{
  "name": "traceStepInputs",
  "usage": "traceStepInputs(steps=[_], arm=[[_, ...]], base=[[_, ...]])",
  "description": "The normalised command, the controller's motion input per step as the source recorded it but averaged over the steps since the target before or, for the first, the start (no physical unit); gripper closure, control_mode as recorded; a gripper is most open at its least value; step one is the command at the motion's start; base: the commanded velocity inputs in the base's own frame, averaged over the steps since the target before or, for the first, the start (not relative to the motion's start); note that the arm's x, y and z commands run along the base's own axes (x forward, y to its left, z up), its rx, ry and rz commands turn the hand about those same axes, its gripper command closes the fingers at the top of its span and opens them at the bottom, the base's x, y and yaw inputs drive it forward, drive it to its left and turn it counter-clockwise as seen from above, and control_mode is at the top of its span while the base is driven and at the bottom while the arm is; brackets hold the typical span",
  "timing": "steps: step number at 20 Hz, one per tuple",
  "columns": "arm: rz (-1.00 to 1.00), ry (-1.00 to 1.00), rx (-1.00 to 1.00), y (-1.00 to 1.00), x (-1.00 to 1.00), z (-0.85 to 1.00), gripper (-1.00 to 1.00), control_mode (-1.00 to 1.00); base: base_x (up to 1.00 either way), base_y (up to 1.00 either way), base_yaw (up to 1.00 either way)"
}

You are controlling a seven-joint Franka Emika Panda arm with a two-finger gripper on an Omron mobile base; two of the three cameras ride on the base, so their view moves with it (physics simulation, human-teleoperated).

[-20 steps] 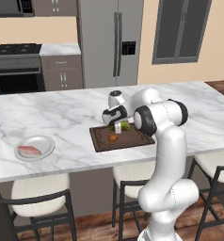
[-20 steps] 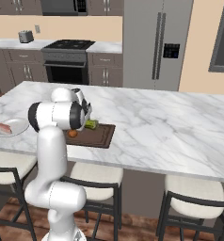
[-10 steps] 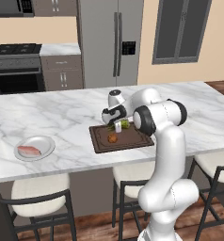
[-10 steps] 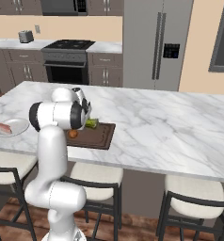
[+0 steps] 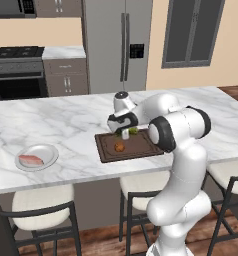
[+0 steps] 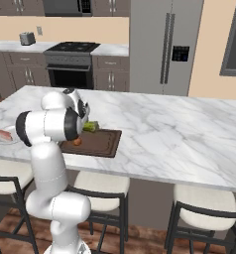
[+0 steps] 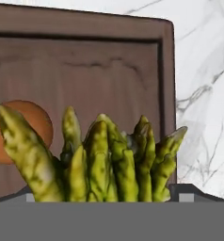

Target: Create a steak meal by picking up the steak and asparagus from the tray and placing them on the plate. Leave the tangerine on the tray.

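On the marble island (image 5: 66, 130) your gripper (image 5: 125, 134) hangs closed over the tray (image 5: 141, 147), the asparagus (image 7: 104, 164) held between its fingertips, tangerine (image 5: 119, 147) beside.

Surface: white marble island counter (image 5: 66, 125), grey veins, long and wide.
On it, toward the left end: round silvery plate (image 5: 47, 159), close to the near edge.
On it, mid-counter: dark brown tray (image 5: 146, 148) with raised rim, also close to the near edge.
Spacing: plate and tray well apart, bare marble between.
Hand view: tray corner (image 7: 166, 56) flat on the marble (image 7: 203, 94).
Right stretch: bare veined stone (image 6: 189, 134).
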Motion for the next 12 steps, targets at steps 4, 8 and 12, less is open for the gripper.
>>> traceStepInputs(steps=[4,8,12], arm=[[0.0,0.0,-0.02,0.51,-0.29,0.88,1.0,-1.0],[0.0,0.0,0.0,0.67,-0.2,0.64,1.0,-1.0],[0.0,0.0,0.0,0.72,-0.22,0.37,1.0,-1.0]], base=[[0.0,0.0,0.0],[0.0,0.0,0.0],[0.0,0.0,0.0]])
